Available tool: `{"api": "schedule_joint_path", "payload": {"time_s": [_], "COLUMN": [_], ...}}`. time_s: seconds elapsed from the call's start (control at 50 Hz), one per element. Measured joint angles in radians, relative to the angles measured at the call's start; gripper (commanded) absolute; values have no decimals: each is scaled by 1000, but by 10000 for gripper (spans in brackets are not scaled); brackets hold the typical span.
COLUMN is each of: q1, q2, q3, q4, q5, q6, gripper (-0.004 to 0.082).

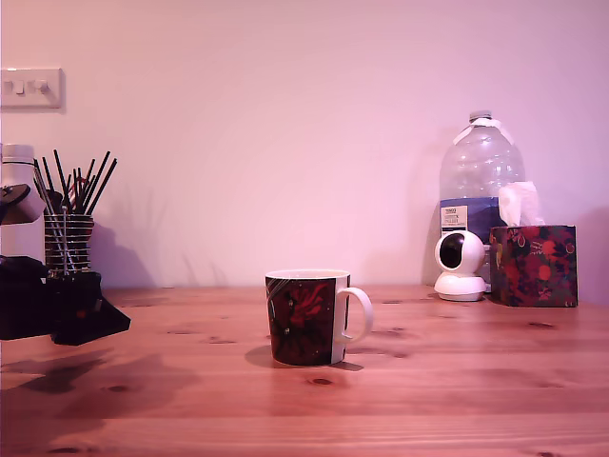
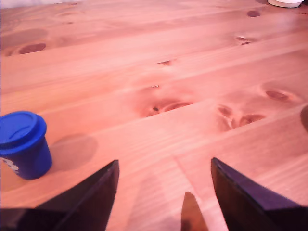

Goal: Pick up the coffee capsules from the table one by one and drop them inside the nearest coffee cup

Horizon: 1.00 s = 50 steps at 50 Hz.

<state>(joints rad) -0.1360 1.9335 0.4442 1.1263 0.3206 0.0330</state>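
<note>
The gripper hangs over the table with its jaws spread apart and nothing between them; a blue coffee capsule stands upright just beside one jaw, white marks on its side too small to read. In the exterior view the coffee cup sits mid-table, and the bottle at the exterior view's right bears a white label too blurred to read.

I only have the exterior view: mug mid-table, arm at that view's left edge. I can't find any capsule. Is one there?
Observer: Yes. The wrist view shows one blue capsule standing on the table.
Operator: Is it inside the gripper already?
Observer: No, it stands outside the gap, beside one finger.
Operator: Open or shut?
Observer: Open, with only bare wood between the jaws.
</note>
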Motion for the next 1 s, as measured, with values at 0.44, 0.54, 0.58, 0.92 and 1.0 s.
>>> {"api": "schedule_joint_path", "payload": {"time_s": [0.44, 0.54, 0.58, 0.92, 1.0], "q1": [0, 0, 0, 1, 1], "q2": [-2, -2, -2, -2, -2], "q3": [0, 0, 0, -8, -28], "q4": [-34, -34, -34, 13, 24], "q5": [-5, -5, -5, -5, -6], "q6": [-4, -4, -4, -56, -57], "gripper": [519, 519, 519, 519, 519]}}
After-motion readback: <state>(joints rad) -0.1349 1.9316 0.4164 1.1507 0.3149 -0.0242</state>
